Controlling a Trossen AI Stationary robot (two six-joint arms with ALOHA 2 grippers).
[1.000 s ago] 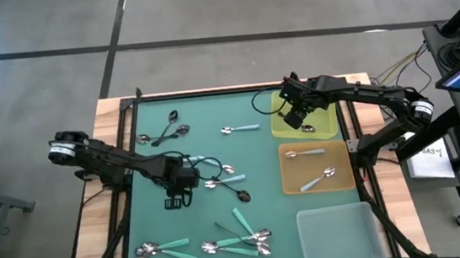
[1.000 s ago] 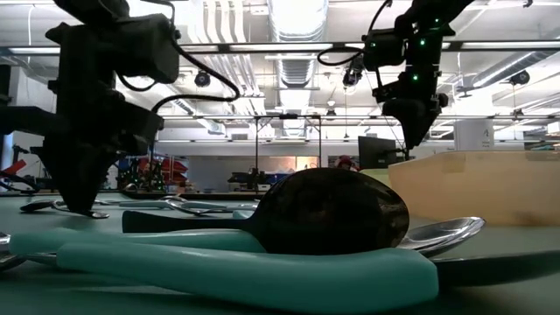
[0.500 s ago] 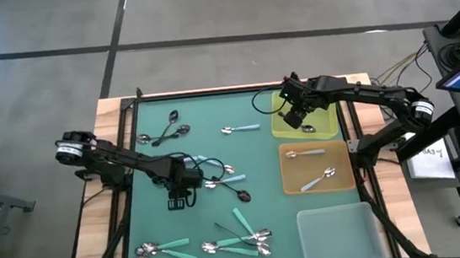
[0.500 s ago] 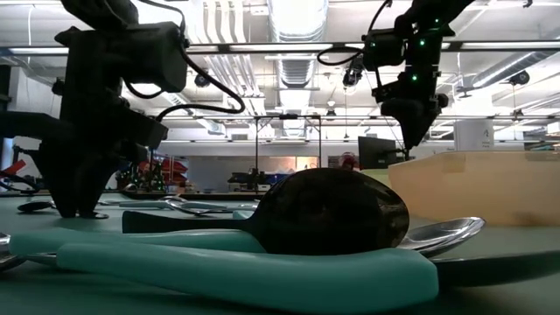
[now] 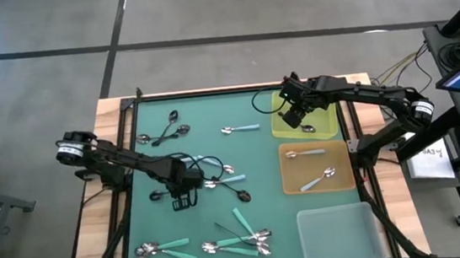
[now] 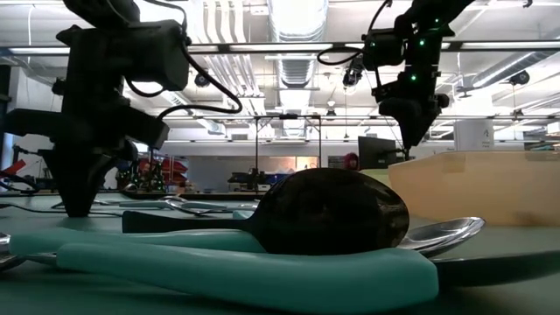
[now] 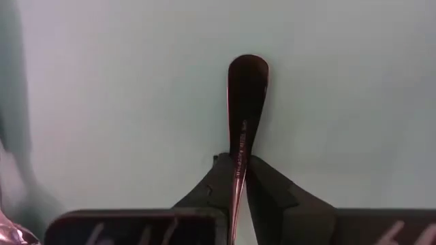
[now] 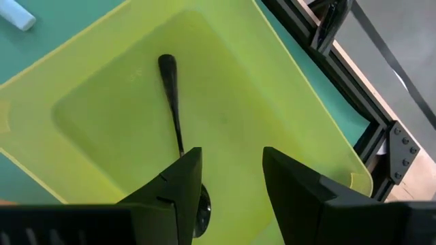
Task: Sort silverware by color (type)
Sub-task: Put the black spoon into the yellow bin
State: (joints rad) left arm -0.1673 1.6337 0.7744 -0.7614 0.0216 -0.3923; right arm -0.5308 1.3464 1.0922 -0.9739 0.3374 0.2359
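My left pincer (image 7: pixel 236 178), centre-left in the overhead picture, is clenched on a dark spoon (image 7: pixel 244 102) by its thin handle. So narrow a pinch could let it swivel or slip free when lifted. My right pincer (image 8: pixel 231 178) hangs released over the yellow tray (image 8: pixel 286 102).

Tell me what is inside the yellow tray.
The yellow tray holds one dark-handled spoon, lying flat under the open right gripper. Its bowl end is partly hidden behind a finger. In the high view the right gripper covers part of the tray.
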